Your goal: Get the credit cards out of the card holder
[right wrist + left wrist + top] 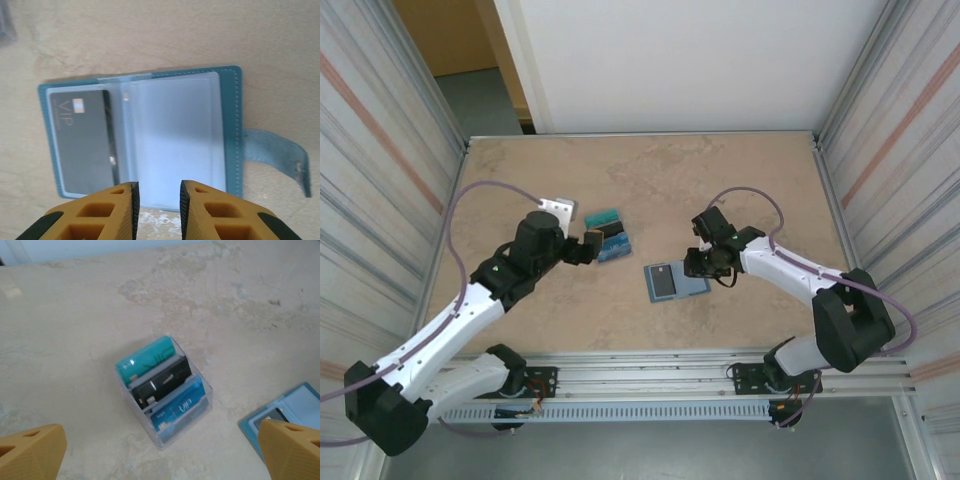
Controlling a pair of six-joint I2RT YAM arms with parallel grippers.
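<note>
There are four credit cards [610, 236]. Three of them, one teal card [145, 360], one black card [161, 382] and one blue card [180, 405], stand in the one clear plastic box [172, 436], and one dark grey VIP card [82, 145] sits in the one open card holder [233, 125], which has a single closing tab [272, 150]. Two tools, the left tool [590, 247] and the right tool [159, 195], each with two yellow fingers [100, 215], are above the one tabletop [720, 190].

bare table [740, 180] between card holder [675, 282] and card box [610, 235], walls [380, 150] flanking
</note>
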